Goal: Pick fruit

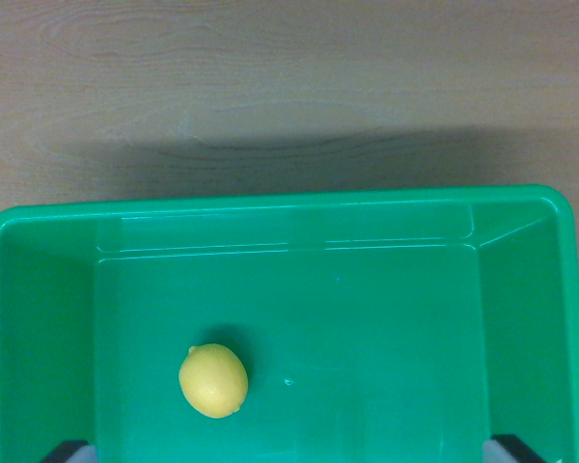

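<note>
A yellow lemon (213, 380) lies on the floor of a green plastic bin (270, 204), left of the bin's middle in the wrist view. Only the two dark fingertips of my gripper (291, 451) show, at the bottom edge: one fingertip (68, 450) at the wrist view's left, the other at the wrist view's right. They stand far apart, so the gripper is open with nothing held. The lemon sits between them, closer to the left one, and above the bottom edge of the picture.
The bin rests on a light wooden table (270, 77), which shows beyond its far rim. A shadow falls on the wood just behind the bin. The bin's walls rise on the left, right and far sides.
</note>
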Motion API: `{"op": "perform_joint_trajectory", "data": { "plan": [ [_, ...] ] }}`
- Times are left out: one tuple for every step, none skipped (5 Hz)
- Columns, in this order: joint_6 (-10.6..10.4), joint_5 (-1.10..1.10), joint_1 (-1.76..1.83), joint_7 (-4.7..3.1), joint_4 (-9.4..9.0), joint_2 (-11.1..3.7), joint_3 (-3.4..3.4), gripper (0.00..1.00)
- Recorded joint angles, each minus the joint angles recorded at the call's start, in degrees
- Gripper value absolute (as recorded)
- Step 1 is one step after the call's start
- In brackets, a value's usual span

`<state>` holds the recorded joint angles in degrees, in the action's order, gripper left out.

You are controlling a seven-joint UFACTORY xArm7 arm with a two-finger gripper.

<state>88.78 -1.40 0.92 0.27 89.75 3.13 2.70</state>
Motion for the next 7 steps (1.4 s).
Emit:
{"op": "perform_joint_trajectory", "data": {
  "plan": [
    [-1.2,-0.08,0.12,-0.52,-0.89,-0.41,-0.07,0.00],
    [-1.2,-0.08,0.12,-0.52,-0.89,-0.41,-0.07,0.00],
    [-2.6,-0.17,0.26,-1.16,-1.98,-0.91,-0.15,0.00],
    [-2.6,-0.17,0.26,-1.16,-1.98,-0.91,-0.15,0.00],
    [-4.3,-0.28,0.43,-1.90,-3.25,-1.50,-0.25,0.00],
    [-4.3,-0.28,0.43,-1.90,-3.25,-1.50,-0.25,0.00],
    [-6.2,-0.41,0.61,-2.72,-4.66,-2.15,-0.36,0.00]
  ]
}}
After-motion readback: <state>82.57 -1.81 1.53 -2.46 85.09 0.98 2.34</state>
